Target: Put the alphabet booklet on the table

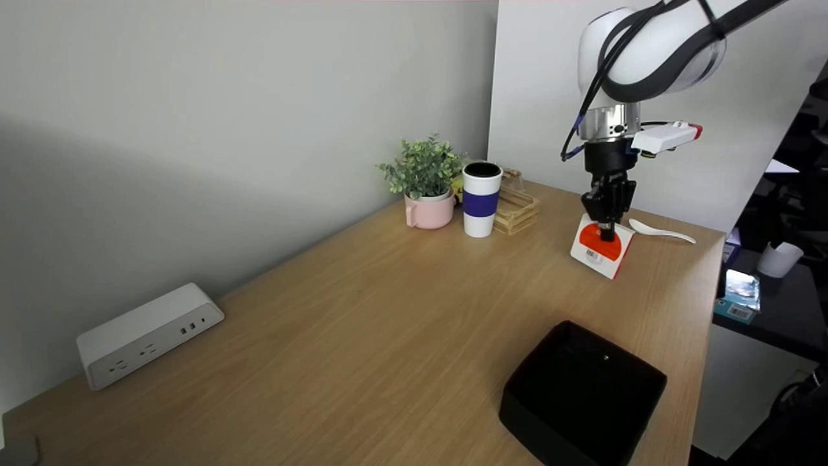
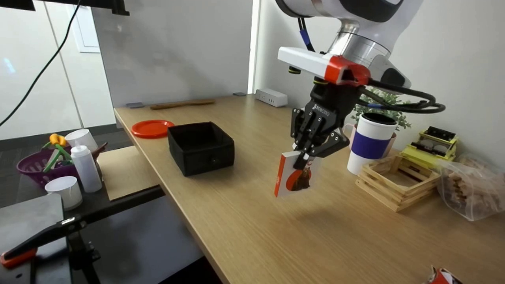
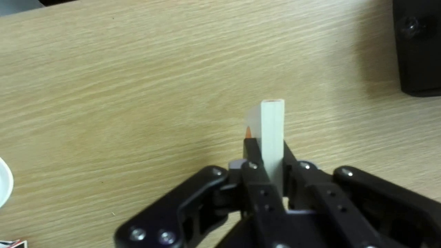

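Observation:
The alphabet booklet, white with a large orange-red circle, shows in both exterior views. In the wrist view the booklet shows its white edge between the fingers. My gripper is shut on its upper part. The booklet stands upright on edge, a little tilted, and appears held above the table, with a shadow on the wood. The fingers cover part of its cover.
An open black box stands along the table's edge. A purple-banded cup, potted plant and wooden crate are near the wall. A white spoon lies near the booklet. A red plate lies beyond the box.

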Controlling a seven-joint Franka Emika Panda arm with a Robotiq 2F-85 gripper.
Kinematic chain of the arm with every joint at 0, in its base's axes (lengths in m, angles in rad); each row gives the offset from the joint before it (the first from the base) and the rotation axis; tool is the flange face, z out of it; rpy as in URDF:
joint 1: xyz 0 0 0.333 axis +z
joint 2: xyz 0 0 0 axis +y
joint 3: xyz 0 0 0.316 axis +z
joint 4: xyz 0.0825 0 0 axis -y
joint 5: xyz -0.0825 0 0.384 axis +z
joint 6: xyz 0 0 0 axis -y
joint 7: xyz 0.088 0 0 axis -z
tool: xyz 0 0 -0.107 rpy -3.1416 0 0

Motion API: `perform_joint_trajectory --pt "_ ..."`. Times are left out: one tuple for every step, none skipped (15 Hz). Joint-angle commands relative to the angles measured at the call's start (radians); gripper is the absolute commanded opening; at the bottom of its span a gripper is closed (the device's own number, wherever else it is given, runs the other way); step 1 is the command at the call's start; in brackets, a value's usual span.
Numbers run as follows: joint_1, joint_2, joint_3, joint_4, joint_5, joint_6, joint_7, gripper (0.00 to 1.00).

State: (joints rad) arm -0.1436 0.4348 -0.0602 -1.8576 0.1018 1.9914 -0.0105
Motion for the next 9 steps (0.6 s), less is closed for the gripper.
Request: perform_joint_trajectory --pt "0.052 -0.006 -0.031 0.014 -0.070 -0.026 0.139 0.04" --pt "0.055 -0.005 -0.029 0.017 -0.077 -0.032 0.155 0.04" --pt "0.056 -0.004 -0.027 0.019 -0.077 -0.036 0.160 0.04" --pt "0.054 -0.002 -0.023 0.021 -0.073 -0.038 0.158 0.04" --pt "0.052 0.000 -0.020 0.023 -0.066 -0.040 0.152 0.04" --pt "0.051 0.002 -0.019 0.026 -0.063 -0.041 0.146 0.04" --pt "0.048 0.004 -0.018 0.028 -0.058 -0.041 0.139 0.04" --pt "0.045 0.007 -0.017 0.030 -0.055 -0.039 0.134 0.04" --pt "0.041 0.012 -0.016 0.034 -0.049 -0.039 0.127 0.04"
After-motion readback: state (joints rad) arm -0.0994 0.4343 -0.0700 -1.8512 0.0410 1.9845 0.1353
